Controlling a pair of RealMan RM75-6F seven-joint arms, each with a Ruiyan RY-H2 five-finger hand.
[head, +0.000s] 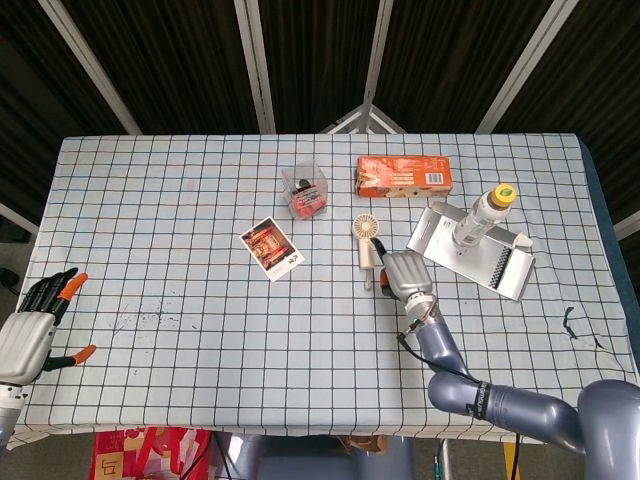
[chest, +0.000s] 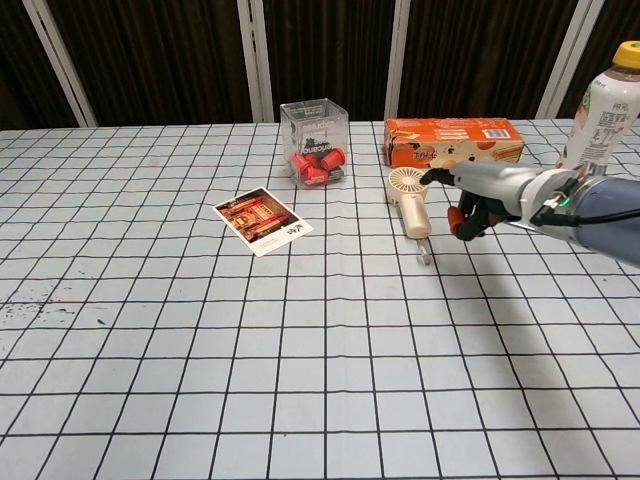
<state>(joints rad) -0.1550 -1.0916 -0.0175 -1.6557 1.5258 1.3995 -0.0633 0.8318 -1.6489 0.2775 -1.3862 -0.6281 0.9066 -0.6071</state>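
While the right hand (head: 404, 273) hangs just beside the handheld fan (head: 365, 240), w/ fingers (chest: 437, 176) partly curled and nothing in them, no contact shows; thumb tip near the handle. Fan lies flat mid-tabletop (head: 200, 200), head toward the clear box (head: 305, 189). Step, by my read: reach/approach on the fan. A grasp from here would call for fingers opened around the handle. Left hand (head: 28, 330) at near-left tabletop edge, fingers spread, empty. Photo card (head: 271, 247), orange carton (head: 404, 175), bottle (head: 481, 214) on metal slicer (head: 500, 265) well apart.

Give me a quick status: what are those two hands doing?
Right hand partly curled, hovering beside the small fan, not touching. Left hand open at the table edge, holding nothing. Bottle stands on the grater behind.
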